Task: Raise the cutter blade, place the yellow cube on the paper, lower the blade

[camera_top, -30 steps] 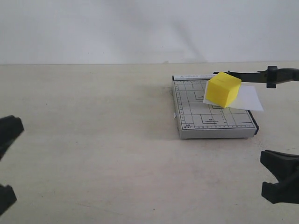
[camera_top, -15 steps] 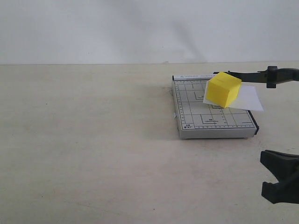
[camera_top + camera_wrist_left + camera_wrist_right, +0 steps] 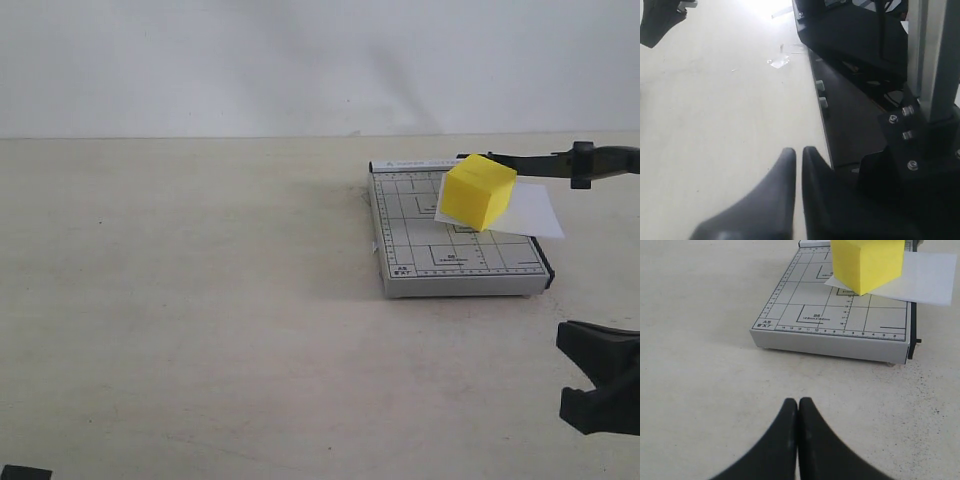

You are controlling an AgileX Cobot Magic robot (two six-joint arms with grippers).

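Paper (image 3: 532, 211) is recorded in the exterior view lying on the far right of the grey gridded trimmer board (image 3: 420, 245), overhanging its right edge, with the yellow cube (image 3: 478, 192) set on its left part and the cutter blade (image 3: 545, 160) raised behind, reaching past the board's right side. In the left wrist view the left gripper (image 3: 798, 151) is seen with fingertips almost touching, nothing between them, over the pale table (image 3: 715, 100). In the right wrist view the right gripper (image 3: 798, 402) is seen closed and empty, apart from the board's near edge.
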